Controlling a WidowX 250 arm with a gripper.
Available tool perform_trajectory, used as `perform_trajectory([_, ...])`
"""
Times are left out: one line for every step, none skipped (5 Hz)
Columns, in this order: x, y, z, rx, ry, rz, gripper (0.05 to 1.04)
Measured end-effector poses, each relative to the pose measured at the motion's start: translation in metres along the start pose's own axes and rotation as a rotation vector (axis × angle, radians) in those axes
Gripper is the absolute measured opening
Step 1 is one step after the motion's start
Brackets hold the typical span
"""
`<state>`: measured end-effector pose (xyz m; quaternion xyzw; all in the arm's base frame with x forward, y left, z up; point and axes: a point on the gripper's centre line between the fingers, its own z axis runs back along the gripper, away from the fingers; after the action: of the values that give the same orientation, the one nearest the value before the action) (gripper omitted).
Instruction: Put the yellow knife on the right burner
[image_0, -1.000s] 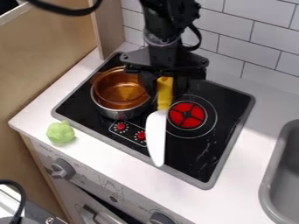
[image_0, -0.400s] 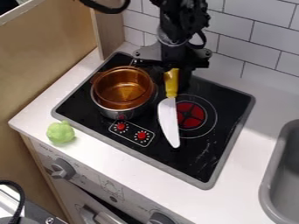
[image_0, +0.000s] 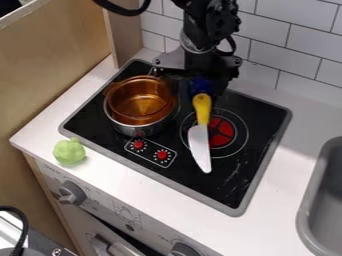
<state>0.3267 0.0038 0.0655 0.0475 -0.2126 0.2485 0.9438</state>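
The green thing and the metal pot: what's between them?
White counter, then the stovetop's grey rim and its black surface, as the camera view shows.

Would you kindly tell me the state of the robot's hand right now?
Black robot hand: open; it is by the handle end of the yellow-handled, white-bladed knife.

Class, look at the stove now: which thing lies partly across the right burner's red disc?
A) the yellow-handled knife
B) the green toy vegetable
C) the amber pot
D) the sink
A: the knife covers the left part of the red disc.
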Motion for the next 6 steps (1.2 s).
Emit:
perform_trajectory([-0.001, 0.003, 0.002, 0.004, 0.031, -0.006, 0.999])
perform_trajectory([0.004, 0.009, 0.019, 0.011, 0.071, -0.01, 0.999])
perform_trajectory([0.011, 0.018, 0.036, 0.021, 0.131, -0.033, 0.999])
perform_trajectory([0.015, 0.028, 0.05, 0.017, 0.185, -0.057, 0.999])
perform_trajectory([0.013, 0.043, 0.054, 0.035, 0.261, -0.082, 0.999])
perform_trajectory([0.008, 0.053, 0.064, 0.034, 0.285, -0.076, 0.999])
